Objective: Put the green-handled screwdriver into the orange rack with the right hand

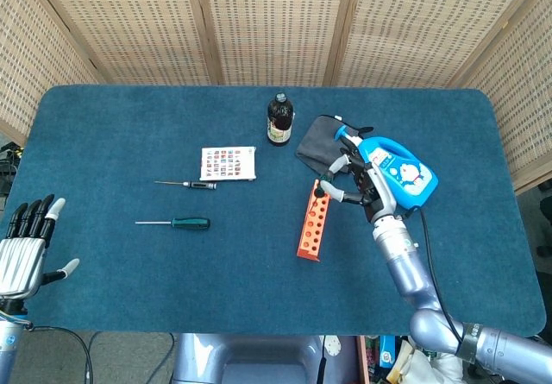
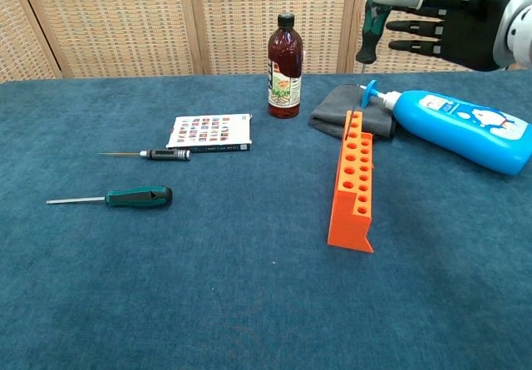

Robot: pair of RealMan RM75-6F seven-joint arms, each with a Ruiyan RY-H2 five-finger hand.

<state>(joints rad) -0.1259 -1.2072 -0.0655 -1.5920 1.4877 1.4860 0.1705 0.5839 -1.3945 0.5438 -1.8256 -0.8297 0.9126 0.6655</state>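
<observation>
My right hand [image 2: 453, 21] [image 1: 360, 180] holds a green-handled screwdriver [image 2: 368, 31] upright, pinched at the handle with the tip pointing down. It hovers just above the far end of the orange rack [image 2: 353, 179] [image 1: 314, 220], which lies lengthwise on the blue table with its holes facing up. The thin shaft is hard to make out, so I cannot tell whether the tip touches a hole. My left hand [image 1: 24, 250] is open at the near left table edge, holding nothing.
A second green-handled screwdriver [image 2: 125, 197] and a thin black one [image 2: 158, 154] lie at the left. A booklet [image 2: 210, 131], a dark bottle [image 2: 284, 58], a grey cloth [image 2: 345, 112] and a blue detergent bottle [image 2: 461, 129] sit behind and beside the rack.
</observation>
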